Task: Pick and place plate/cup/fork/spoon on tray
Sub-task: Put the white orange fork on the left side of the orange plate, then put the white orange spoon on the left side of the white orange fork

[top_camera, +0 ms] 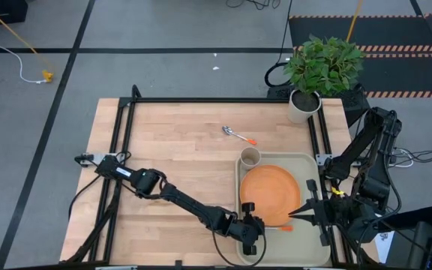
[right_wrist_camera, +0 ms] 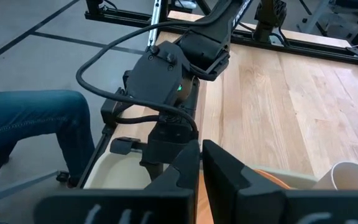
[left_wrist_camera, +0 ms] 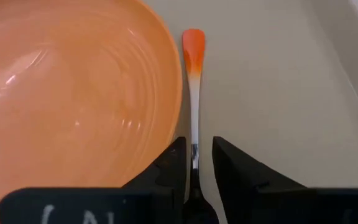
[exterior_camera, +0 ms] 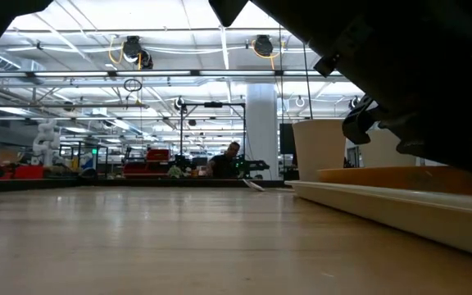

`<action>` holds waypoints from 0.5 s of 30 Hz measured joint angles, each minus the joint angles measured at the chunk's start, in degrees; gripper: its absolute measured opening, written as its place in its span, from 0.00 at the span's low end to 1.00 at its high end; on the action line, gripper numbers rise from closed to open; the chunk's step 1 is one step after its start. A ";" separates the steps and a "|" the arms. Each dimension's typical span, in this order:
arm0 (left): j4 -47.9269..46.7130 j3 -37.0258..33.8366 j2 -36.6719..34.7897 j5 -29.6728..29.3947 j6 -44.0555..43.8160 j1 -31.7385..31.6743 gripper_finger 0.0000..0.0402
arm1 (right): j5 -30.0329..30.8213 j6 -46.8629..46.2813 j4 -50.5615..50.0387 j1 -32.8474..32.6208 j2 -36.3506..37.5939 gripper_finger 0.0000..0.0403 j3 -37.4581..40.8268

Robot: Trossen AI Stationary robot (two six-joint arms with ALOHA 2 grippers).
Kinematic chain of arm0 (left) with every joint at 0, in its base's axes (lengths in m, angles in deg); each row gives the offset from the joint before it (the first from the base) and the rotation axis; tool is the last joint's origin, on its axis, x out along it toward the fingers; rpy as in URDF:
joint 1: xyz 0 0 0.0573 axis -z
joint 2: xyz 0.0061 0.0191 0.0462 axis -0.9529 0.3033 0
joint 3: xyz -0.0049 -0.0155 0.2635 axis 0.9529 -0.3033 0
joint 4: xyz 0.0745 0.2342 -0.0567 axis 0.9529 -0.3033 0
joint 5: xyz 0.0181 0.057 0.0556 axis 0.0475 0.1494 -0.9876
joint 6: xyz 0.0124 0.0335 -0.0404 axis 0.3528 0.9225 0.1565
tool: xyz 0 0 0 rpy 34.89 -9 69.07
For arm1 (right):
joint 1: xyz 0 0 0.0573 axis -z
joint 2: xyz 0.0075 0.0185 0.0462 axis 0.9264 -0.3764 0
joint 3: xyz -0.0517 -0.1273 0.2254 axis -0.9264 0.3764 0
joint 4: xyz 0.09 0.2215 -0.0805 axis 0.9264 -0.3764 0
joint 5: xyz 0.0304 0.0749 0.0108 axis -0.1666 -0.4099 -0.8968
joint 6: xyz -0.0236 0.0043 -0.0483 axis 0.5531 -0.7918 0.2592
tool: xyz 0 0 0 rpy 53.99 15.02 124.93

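Observation:
The orange plate (top_camera: 270, 191) lies in the pale tray (top_camera: 306, 161), and the tan cup (top_camera: 250, 157) stands upright in the tray's far left corner. The spoon (top_camera: 238, 135) lies on the wooden table beyond the tray. My left gripper (top_camera: 261, 227) is low over the tray's near side, partly open around the fork (left_wrist_camera: 193, 93). The fork runs toward the table's right beside the plate's rim (left_wrist_camera: 166, 74). My right gripper (top_camera: 300, 215) is shut and empty at the tray's right edge, pointing at the left arm (right_wrist_camera: 166, 81). My left gripper has the fork's metal end (left_wrist_camera: 194, 163) between its two fingers, the fingers lying along the fork. The fork's tined end runs back under the gripper. The orange handle end (left_wrist_camera: 192, 46) sticks out ahead, low over the tray floor (left_wrist_camera: 278, 93).
A white pot with a green plant (top_camera: 304, 105) stands at the table's far right corner. A black frame runs along the table's far edge and sides. A person's leg in jeans (right_wrist_camera: 23, 118) shows beside the table's near left. Bare wood lies left of the tray.

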 joint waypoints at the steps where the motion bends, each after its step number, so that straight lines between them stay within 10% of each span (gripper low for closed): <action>1: 0.00 0.00 0.01 0.00 0.03 0.00 0.21 | 0.00 0.00 0.00 0.00 0.00 0.03 0.00; 15: -15.21 0.02 -16.87 0.76 7.84 -0.27 0.22 | -0.03 0.17 -0.12 0.01 -0.35 0.03 2.38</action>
